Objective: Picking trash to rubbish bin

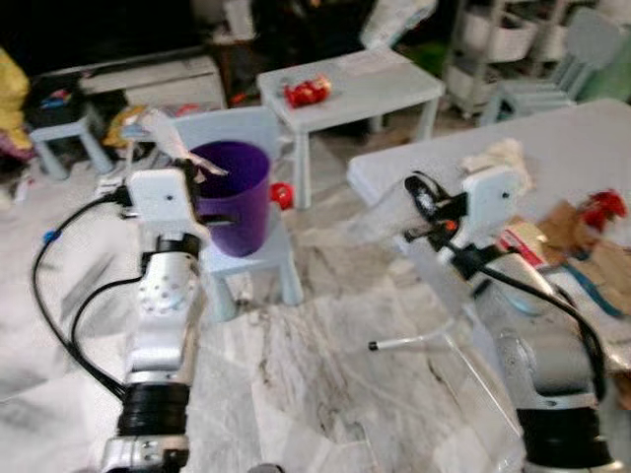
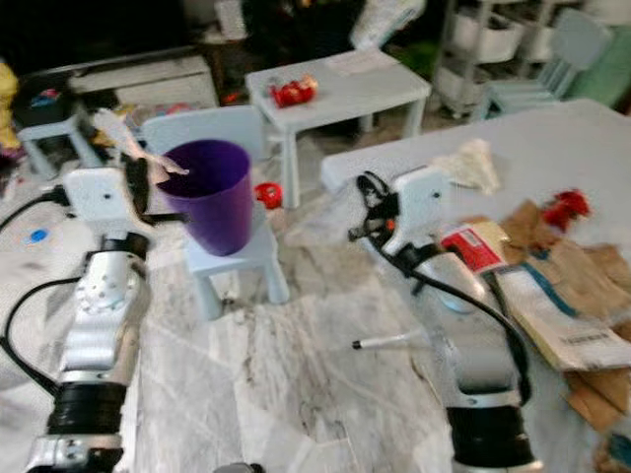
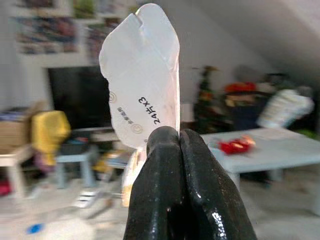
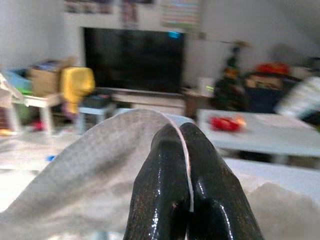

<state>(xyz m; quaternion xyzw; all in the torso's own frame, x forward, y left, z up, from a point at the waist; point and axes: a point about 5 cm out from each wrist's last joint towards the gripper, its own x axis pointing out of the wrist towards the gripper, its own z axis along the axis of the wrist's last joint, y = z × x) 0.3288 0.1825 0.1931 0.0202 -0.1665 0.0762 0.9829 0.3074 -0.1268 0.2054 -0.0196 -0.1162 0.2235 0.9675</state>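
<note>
Benches stood in the room: a grey bench at the right carried brown paper, a red-and-white packet and a crumpled white tissue, and a small white bench further back carried a red wrapper. To the left of them a purple rubbish bin stood on a small pale blue chair. The right hand was closed on the edge of a white tissue that hung beside the grey bench. The left hand was closed on a white plastic piece with printed marks, held just beside the rim of the bin
</note>
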